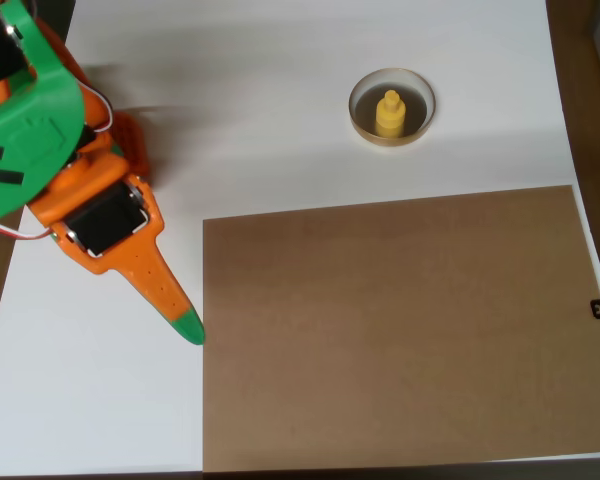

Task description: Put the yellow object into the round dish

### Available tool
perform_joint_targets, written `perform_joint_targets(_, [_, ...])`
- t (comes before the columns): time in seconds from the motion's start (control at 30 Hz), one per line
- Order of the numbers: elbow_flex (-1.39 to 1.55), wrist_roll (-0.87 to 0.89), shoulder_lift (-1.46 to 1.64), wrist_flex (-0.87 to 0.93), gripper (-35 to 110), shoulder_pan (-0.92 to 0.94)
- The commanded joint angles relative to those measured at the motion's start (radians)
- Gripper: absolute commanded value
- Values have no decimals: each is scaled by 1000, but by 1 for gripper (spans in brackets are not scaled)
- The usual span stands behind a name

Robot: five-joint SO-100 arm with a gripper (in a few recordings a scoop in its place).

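Knob (389,113) sits upright inside the dish (362,122), well apart from the tool (187,326), up and to the right of it in the overhead view. Orange with a green tip, the tool hangs over the white desk (280,90) just beside the left edge of a brown board (400,330); it grasps nothing, and I cannot tell whether its fingers are parted or pressed together.

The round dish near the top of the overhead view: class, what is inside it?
The yellow object stands upright inside the round dish, knob up. Greyish floor shows around it; the patch of floor directly beneath its base is covered.
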Motion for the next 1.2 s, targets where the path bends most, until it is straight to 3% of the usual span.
perform_joint_targets(0.0, [23, -9, 66, -12, 23, 9])
perform_joint_targets(1.17, [534, -37, 586, -160, 24, 109])
